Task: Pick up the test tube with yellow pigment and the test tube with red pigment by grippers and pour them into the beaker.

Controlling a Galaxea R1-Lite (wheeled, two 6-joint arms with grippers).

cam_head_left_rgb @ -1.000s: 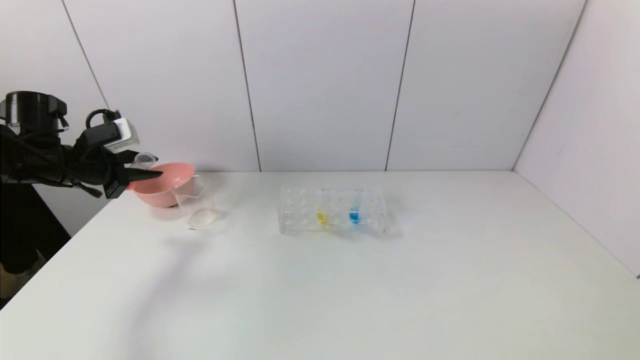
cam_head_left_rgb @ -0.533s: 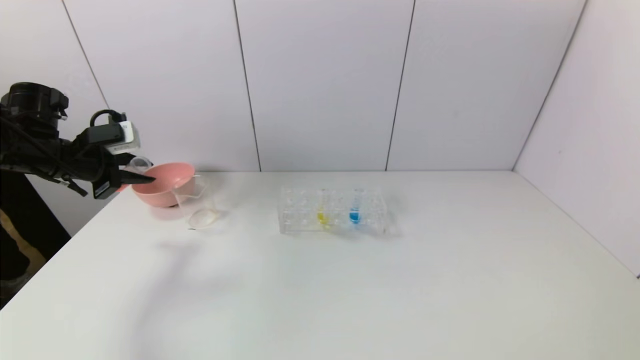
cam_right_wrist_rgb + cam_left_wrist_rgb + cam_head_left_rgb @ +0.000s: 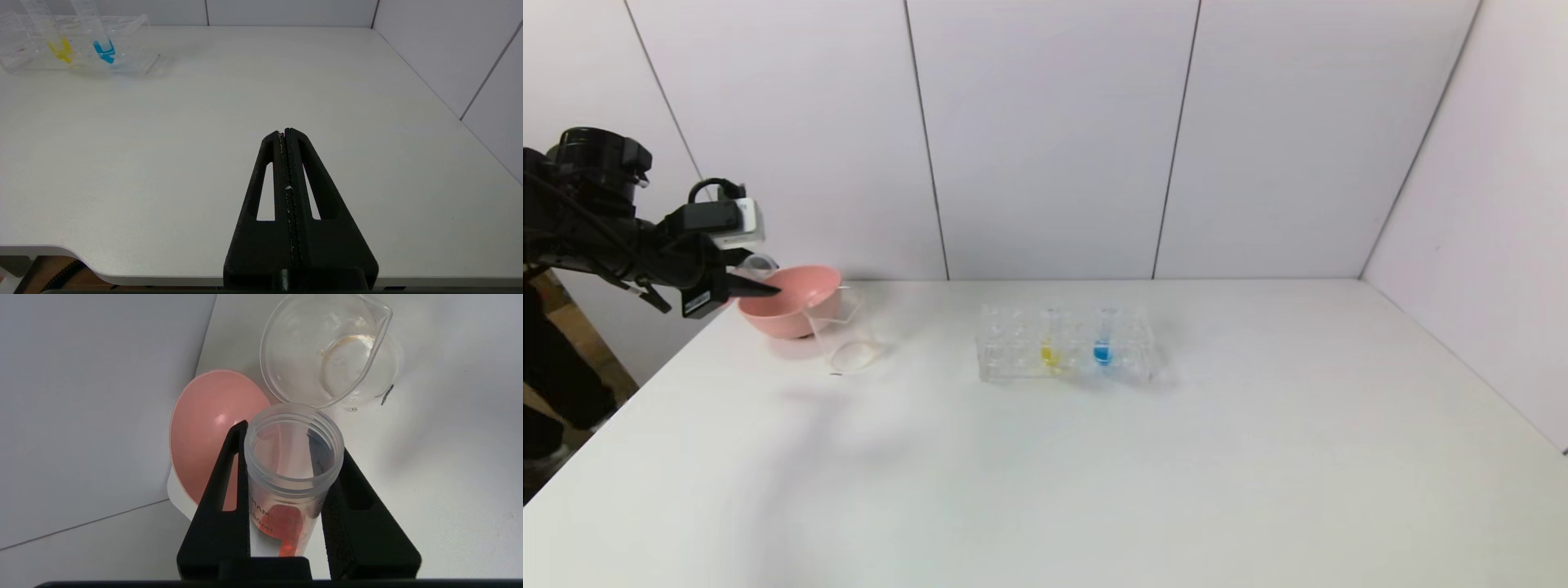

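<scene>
My left gripper (image 3: 768, 287) is at the table's far left, beside the pink bowl. It is shut on the test tube with red pigment (image 3: 757, 264). In the left wrist view the fingers (image 3: 229, 473) clamp this clear tube (image 3: 292, 465) just below its open mouth, and red liquid (image 3: 282, 526) sits in its lower end. The beaker (image 3: 327, 351) stands just beyond the tube's mouth, and it also shows in the head view (image 3: 845, 336). The test tube with yellow pigment (image 3: 1049, 343) stands upright in the clear rack. My right gripper (image 3: 284, 132) is shut and empty above the table's near right edge.
The pink bowl (image 3: 788, 306) touches the beaker's left side. A clear tube rack (image 3: 1013, 343) stands mid-table and also holds a blue-liquid tube (image 3: 1102, 343). White walls close the back and the right side.
My left gripper with the red tube drifted a little left, then back right, and the arm's elbow rose. The beaker, bowl and rack have not moved.
</scene>
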